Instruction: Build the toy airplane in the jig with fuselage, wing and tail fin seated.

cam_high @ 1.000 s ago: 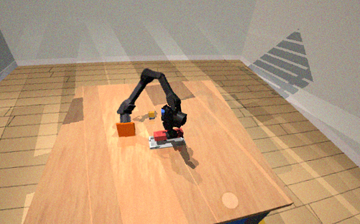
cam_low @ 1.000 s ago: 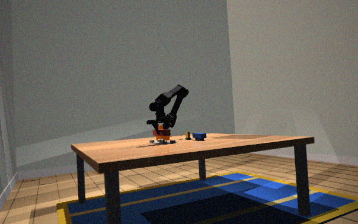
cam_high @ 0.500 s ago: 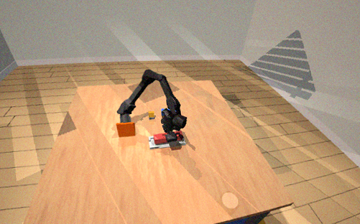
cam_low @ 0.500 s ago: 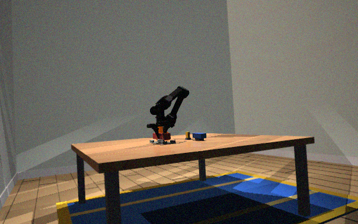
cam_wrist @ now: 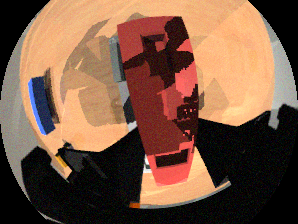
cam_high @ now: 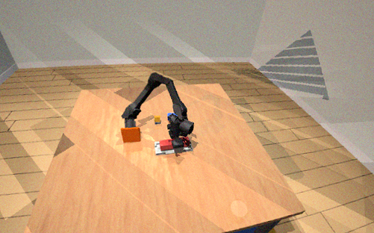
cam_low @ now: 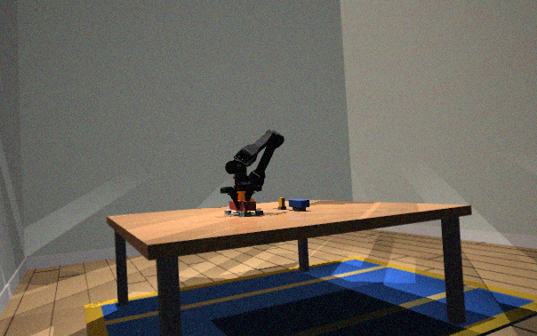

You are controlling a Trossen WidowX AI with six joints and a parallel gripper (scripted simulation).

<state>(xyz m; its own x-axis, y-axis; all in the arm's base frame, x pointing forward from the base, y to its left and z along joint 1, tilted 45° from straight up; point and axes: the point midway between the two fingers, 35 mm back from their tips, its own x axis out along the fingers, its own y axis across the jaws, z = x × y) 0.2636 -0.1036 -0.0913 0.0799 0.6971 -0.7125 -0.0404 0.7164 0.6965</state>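
The red fuselage [cam_high: 165,145] [cam_low: 251,206] [cam_wrist: 150,105] lies lengthwise over the pale jig [cam_high: 157,148] [cam_low: 228,212] [cam_wrist: 117,62], low and looking level. Whether it sits fully down in the cradle cannot be told. My gripper [cam_high: 178,144] [cam_low: 242,205] [cam_wrist: 165,123] points down and is shut on the fuselage, one finger on each side. Both sockets on top of the fuselage show empty in the wrist view. The blue wing [cam_high: 168,113] [cam_low: 299,204] [cam_wrist: 41,106] and the yellow tail fin [cam_high: 157,118] [cam_low: 281,203] [cam_wrist: 61,161] stand apart on the table, away from the jig.
An upright orange block [cam_high: 131,134] stands by the arm's base, left of the jig in the top view. The wing and fin are behind the jig there, with the wing close behind the wrist. The wooden table [cam_high: 122,208] [cam_low: 356,218] extends beyond the jig.
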